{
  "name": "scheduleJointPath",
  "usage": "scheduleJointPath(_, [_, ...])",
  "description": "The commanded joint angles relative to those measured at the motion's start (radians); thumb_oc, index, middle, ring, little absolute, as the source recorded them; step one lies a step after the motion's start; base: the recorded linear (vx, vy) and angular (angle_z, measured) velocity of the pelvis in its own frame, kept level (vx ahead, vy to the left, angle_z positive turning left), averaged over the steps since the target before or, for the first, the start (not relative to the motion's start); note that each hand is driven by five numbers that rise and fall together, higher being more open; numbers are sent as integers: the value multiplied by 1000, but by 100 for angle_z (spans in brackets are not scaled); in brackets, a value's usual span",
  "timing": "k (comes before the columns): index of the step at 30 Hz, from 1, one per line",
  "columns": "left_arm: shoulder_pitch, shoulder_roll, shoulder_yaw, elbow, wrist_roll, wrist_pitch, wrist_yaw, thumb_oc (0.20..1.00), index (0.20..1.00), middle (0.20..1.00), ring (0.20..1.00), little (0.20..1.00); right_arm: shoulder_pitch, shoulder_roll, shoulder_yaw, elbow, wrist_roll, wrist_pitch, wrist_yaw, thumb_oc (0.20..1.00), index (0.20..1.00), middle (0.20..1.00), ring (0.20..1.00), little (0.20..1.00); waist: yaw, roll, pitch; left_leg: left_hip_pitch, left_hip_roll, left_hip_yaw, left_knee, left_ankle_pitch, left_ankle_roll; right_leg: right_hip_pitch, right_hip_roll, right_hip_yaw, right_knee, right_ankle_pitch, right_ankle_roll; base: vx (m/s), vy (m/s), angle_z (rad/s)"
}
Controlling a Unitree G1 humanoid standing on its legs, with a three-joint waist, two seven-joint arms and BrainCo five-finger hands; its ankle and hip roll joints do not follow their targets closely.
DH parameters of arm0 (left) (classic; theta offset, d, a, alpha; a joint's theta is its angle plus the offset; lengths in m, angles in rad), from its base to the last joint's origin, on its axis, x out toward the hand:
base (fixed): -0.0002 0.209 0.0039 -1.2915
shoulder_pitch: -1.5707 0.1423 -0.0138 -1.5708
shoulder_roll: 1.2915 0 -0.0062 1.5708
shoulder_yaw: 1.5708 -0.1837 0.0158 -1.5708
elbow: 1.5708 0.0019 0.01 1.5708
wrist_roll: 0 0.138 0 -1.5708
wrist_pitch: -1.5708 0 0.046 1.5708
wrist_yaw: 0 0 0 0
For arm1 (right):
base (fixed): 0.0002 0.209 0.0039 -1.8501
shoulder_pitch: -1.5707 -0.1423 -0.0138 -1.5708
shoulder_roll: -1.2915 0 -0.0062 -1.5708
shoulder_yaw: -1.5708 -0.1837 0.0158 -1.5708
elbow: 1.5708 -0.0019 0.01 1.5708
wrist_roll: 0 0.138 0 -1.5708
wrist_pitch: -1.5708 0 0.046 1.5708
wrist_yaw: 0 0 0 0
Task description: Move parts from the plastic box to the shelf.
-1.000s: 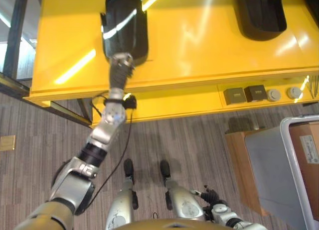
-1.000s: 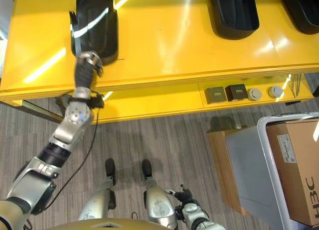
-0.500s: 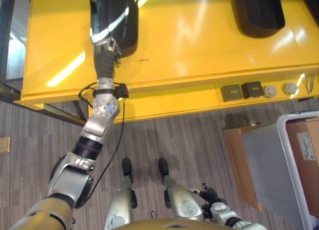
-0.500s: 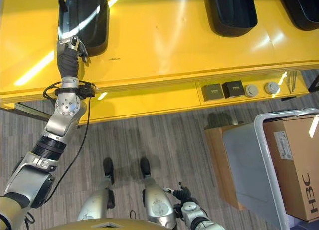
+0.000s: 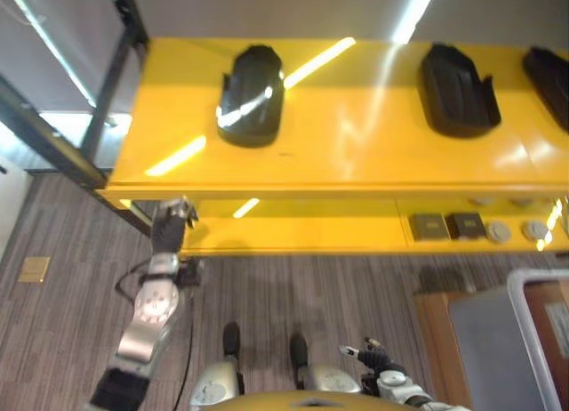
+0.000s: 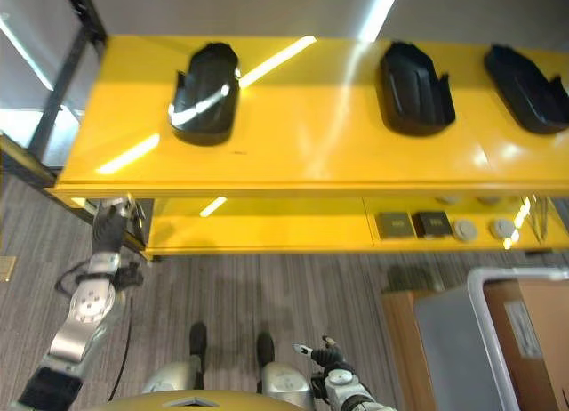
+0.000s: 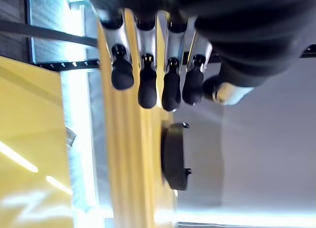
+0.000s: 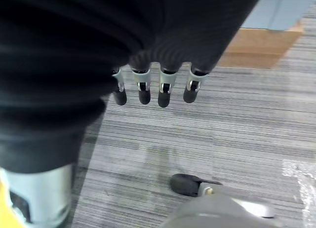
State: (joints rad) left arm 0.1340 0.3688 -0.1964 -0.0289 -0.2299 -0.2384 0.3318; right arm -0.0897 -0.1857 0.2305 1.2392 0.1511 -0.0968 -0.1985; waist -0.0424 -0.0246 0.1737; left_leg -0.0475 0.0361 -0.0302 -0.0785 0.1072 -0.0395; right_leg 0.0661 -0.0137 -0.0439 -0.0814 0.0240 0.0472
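Observation:
Three black moulded parts lie on top of the yellow shelf: one at the left, one further right, and a third at the right edge. My left hand is in front of the shelf's front left corner, apart from the left part. Its fingers are straight and hold nothing; past them the left part shows edge-on. My right hand hangs low over the floor, its fingers relaxed and empty. The grey plastic box stands at the lower right.
A cardboard box sits inside the white-rimmed plastic box. On the shelf's lower level lie two small dark blocks and round grey pieces. A dark post rises at the shelf's left end.
My left hand has let go of the left black part and moved back from the shelf top to in front of its front edge. The part stays on the shelf. The camera has tilted up.

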Motion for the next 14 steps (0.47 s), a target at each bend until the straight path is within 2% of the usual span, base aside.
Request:
scheduleJointPath(1, [-61,45,-10,33,144,-40,-32,1000,1000,1000,1000,1000,27,30,14,63,-9,13,-26,1000,1000,1000,1000,1000,7,-24,-88,22,71,-16,55,-120,-23,-73,-89,9,62,-47,61,36,23,42])
scheduleJointPath(2, [-60,45,-10,33,145,-40,-31,1000,1000,1000,1000,1000,28,31,14,64,-9,13,-26,1000,1000,1000,1000,1000,7,-25,-87,25,71,-17,54,-119,-23,-70,-89,8,61,-48,61,33,15,36])
scheduleJointPath(4, [-11,64,-31,148,235,-18,-7,1000,1000,1000,1000,1000,37,35,9,86,-19,18,-37,1000,1000,1000,1000,1000,37,-38,-112,46,64,-42,42,-124,-17,-33,-99,-20,57,-55,66,49,24,30])
scheduleJointPath(5, [-12,63,-32,150,236,-19,-5,1000,1000,1000,1000,1000,37,35,9,86,-19,18,-37,1000,1000,1000,1000,1000,35,-38,-111,47,63,-44,42,-124,-17,-30,-100,-23,56,-55,66,30,28,22])
scheduleJointPath(7, [9,86,-53,249,306,-2,1,1000,1000,1000,1000,1000,36,33,2,89,-20,13,-49,1000,1000,1000,1000,1000,52,-48,-117,45,56,-64,49,-128,-14,-17,-105,-39,57,-59,67,-1,34,30])
scheduleJointPath(8, [22,92,-46,371,356,13,13,1000,1000,1000,1000,1000,36,39,12,89,-28,6,-52,1000,1000,1000,1000,1000,65,-55,-123,40,47,-77,57,-130,-13,-12,-110,-52,61,-59,69,-10,46,26])
scheduleJointPath(9, [20,91,-47,374,357,11,14,1000,1000,1000,1000,1000,36,39,12,89,-28,5,-52,1000,1000,1000,1000,1000,64,-55,-123,39,47,-78,57,-130,-13,-12,-111,-53,60,-59,69,-4,58,23])
scheduleJointPath(11, [40,95,-45,490,404,24,27,1000,1000,1000,1000,1000,30,47,24,88,-39,1,-51,1000,1000,1000,1000,1000,72,-60,-131,42,39,-84,55,-133,-9,-5,-117,-62,58,-55,73,8,54,26])
scheduleJointPath(13, [47,78,-31,613,421,41,50,1000,1000,1000,1000,1000,22,54,28,83,-42,-6,-55,1000,1000,1000,1000,1000,76,-64,-137,48,33,-83,55,-138,-4,-4,-123,-61,61,-53,77,-15,74,17])
scheduleJointPath(14, [53,42,-3,728,395,55,49,1000,1000,1000,1000,1000,10,58,31,74,-36,-11,-58,1000,1000,1000,1000,1000,79,-64,-137,45,27,-81,65,-143,1,-11,-127,-54,70,-53,80,-44,91,9])
